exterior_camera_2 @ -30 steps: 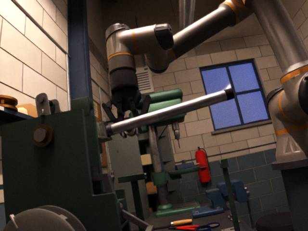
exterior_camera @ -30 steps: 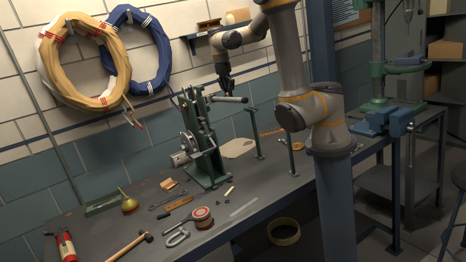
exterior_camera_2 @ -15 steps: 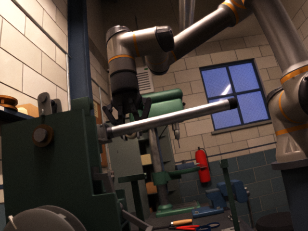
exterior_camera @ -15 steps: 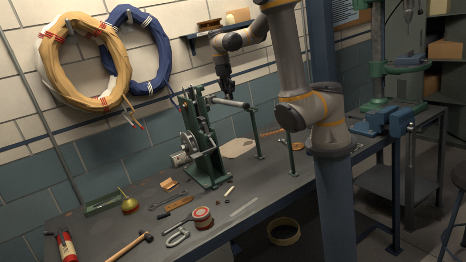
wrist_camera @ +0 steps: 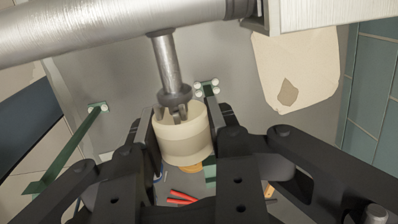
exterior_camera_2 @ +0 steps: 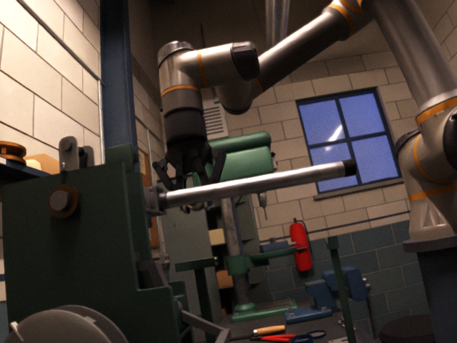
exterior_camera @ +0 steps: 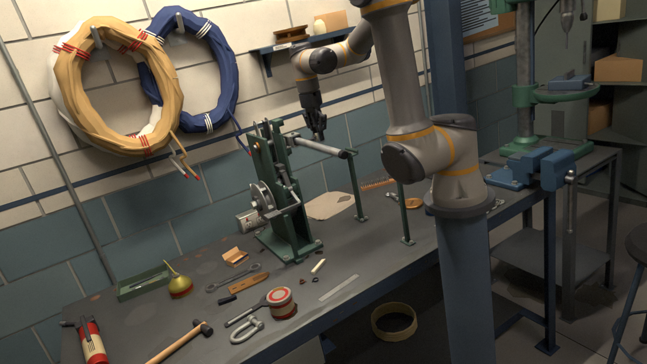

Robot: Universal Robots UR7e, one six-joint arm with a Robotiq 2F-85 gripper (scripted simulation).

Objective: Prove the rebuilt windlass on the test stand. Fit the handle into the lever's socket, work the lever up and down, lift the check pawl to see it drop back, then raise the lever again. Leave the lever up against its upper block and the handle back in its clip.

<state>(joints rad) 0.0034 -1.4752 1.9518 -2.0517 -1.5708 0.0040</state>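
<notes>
The steel handle (exterior_camera: 316,147) (exterior_camera_2: 251,183) (wrist_camera: 97,26) sits in the lever's socket (exterior_camera: 289,138) on the green windlass stand (exterior_camera: 278,194) and slopes down to the right. Its black tip rests near a green post (exterior_camera: 354,181). My gripper (exterior_camera: 319,131) (exterior_camera_2: 188,173) (wrist_camera: 180,130) hangs above the handle near the socket. In the wrist camera its fingers are closed on a cream knob (wrist_camera: 182,134) on a steel stem under the handle. The ratchet wheel (exterior_camera: 261,198) is low on the stand.
A green tray (exterior_camera: 141,283) lies at the bench's left, with an oil can (exterior_camera: 179,284), wrenches, a hammer (exterior_camera: 181,340) and a tape roll (exterior_camera: 281,302). A second green post (exterior_camera: 404,217) stands nearer the bench's front. A blue vise (exterior_camera: 534,168) sits to the right.
</notes>
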